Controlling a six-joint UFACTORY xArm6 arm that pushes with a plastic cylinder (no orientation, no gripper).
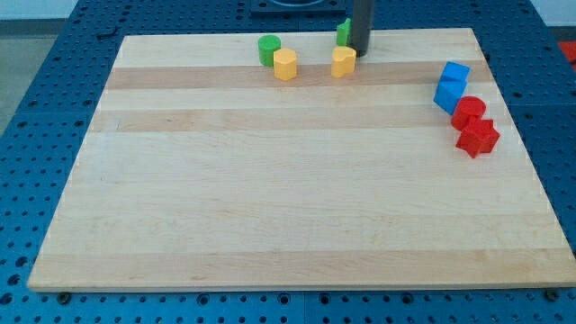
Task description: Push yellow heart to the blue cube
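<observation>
Near the view's top edge of the wooden board [288, 207], my tip [360, 53] rests just above and to the right of the yellow heart [343, 61], touching or nearly so. Being a plain rod, it has no fingers to open or close. Well apart, at the view's right, waits the blue cube [456, 74]. From this side the tip looks poorly placed, since a rightward push likely needs contact on the heart's left.

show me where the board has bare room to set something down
Bare: everything below the yellow heart and yellow block, left of the blue cube. Crowded: the top edge, where my tip touches the heart, and the right-edge blue and red cluster.
</observation>
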